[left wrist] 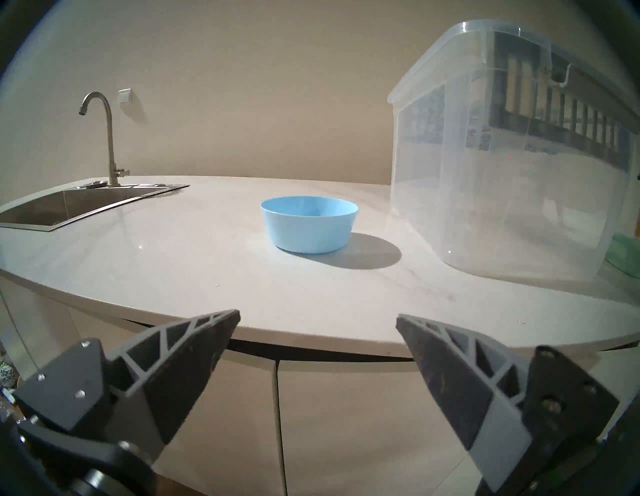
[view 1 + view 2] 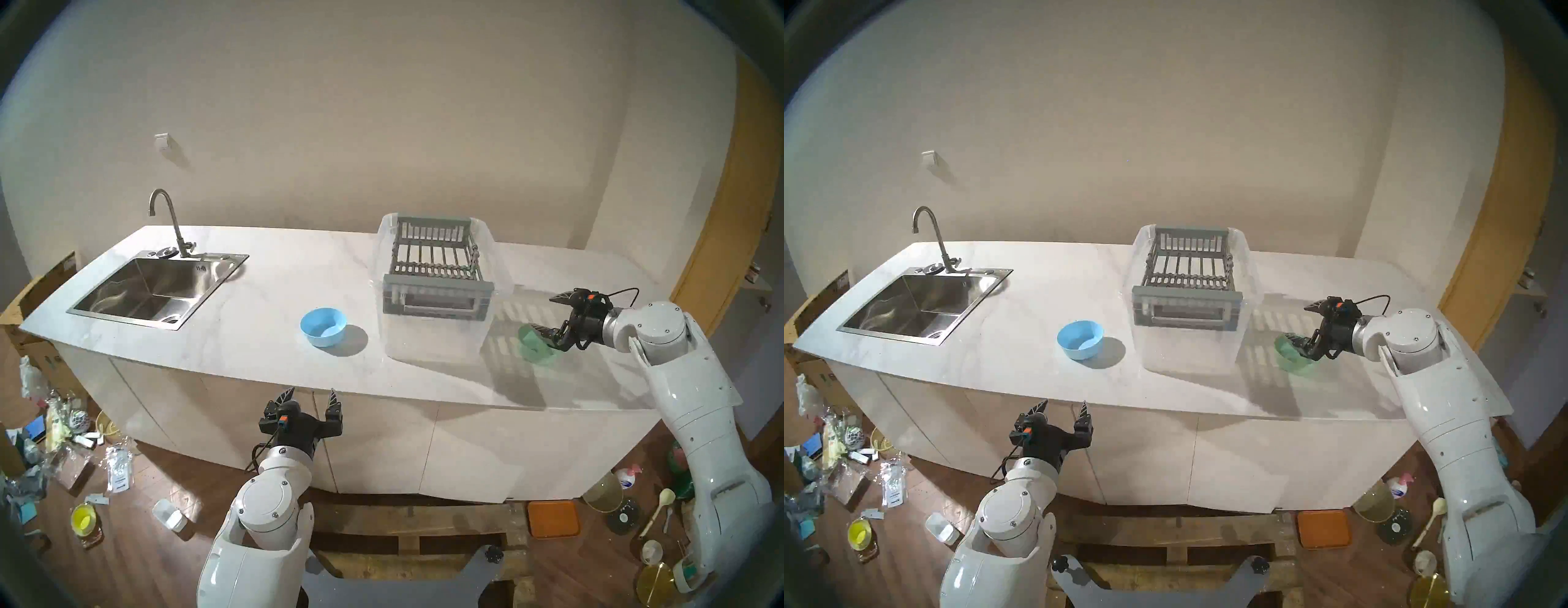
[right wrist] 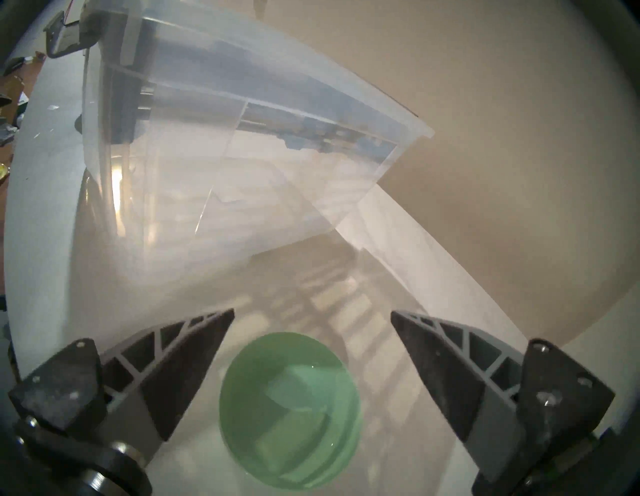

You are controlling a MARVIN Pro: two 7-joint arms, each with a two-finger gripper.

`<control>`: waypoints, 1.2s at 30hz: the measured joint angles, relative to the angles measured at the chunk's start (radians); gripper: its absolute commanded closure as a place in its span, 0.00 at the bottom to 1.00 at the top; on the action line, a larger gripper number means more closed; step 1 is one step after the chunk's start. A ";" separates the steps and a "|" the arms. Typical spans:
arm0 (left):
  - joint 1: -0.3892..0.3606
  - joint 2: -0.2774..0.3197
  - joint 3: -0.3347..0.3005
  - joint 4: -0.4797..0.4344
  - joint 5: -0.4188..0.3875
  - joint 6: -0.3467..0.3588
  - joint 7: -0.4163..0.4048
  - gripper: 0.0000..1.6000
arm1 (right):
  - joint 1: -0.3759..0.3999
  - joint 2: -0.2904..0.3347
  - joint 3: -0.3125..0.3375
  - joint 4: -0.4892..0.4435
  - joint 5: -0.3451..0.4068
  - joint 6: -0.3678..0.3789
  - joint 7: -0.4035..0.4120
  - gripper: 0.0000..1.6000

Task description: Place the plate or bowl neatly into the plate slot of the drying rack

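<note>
The grey drying rack (image 2: 437, 271) sits on top of a clear plastic tub (image 2: 432, 335) at the back middle of the white counter (image 2: 263, 297). Its plate slots (image 2: 437, 254) between the bars hold nothing. A light blue bowl (image 2: 323, 327) stands upright left of the tub, also in the left wrist view (image 1: 309, 225). A translucent green bowl (image 2: 529, 344) stands right of the tub. My right gripper (image 2: 543, 313) is open just above it, jaws either side in the right wrist view (image 3: 311, 313), bowl (image 3: 291, 408) untouched. My left gripper (image 2: 311, 392) is open and empty, before the counter's front edge.
A steel sink (image 2: 140, 293) with a tall faucet (image 2: 169, 220) is set in the counter's left end. The tub wall (image 3: 225, 173) is close to the left of my right gripper. Clutter lies on the floor at both sides (image 2: 76, 446).
</note>
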 measured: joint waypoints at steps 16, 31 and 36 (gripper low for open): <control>0.000 0.000 0.000 0.000 0.000 0.000 0.000 0.00 | 0.043 0.049 -0.012 0.022 -0.005 0.037 0.107 0.00; 0.000 0.000 0.000 0.000 0.000 0.000 0.000 0.00 | 0.088 0.096 -0.023 0.032 -0.008 0.061 0.214 0.00; 0.000 0.000 0.000 0.000 0.000 0.000 0.000 0.00 | 0.087 0.102 -0.027 0.042 -0.014 0.063 0.221 0.00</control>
